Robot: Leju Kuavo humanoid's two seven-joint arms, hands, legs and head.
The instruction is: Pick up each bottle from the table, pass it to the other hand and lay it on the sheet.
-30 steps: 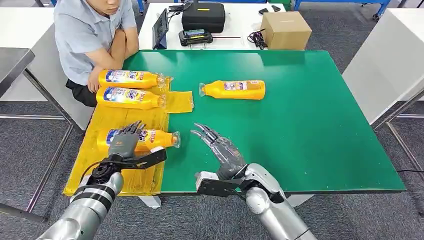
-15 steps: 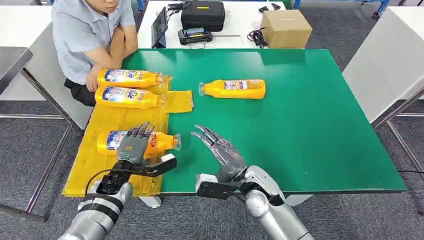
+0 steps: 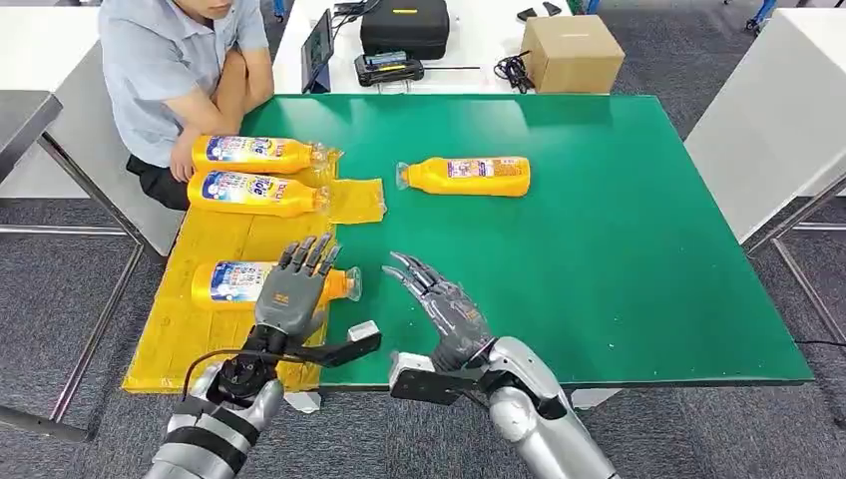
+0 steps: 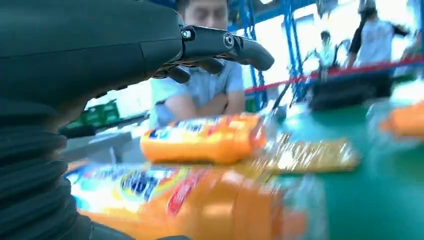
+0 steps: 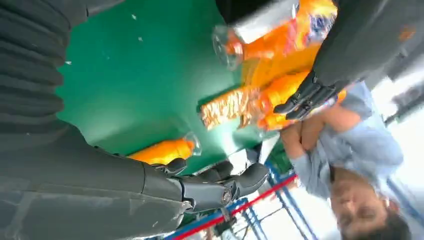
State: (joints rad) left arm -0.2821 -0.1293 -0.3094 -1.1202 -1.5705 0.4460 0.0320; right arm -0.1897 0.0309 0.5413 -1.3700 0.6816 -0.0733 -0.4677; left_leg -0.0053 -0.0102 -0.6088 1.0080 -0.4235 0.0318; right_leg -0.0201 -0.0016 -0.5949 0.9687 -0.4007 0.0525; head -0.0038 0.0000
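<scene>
At the near left, the left hand (image 3: 292, 289) rises above the nearest bottle (image 3: 231, 281), fingers spread and holding nothing; that bottle lies on its side on the yellow sheet (image 3: 190, 334), its cap end poking past the sheet's right edge. Just to its right the right hand (image 3: 439, 299) hangs over the green table (image 3: 638, 269), fingers apart and empty. The step in hand looks like drawing away after letting go: the left hand should lift straight up and clear, so its fingers do not roll the bottle off the sheet. Farther off, two more bottles (image 3: 251, 154) lie on the sheet's far end, and one bottle (image 3: 467, 177) waits on the bare table.

The left palm is clear of the nearest bottle. The left wrist view is blurred.
</scene>
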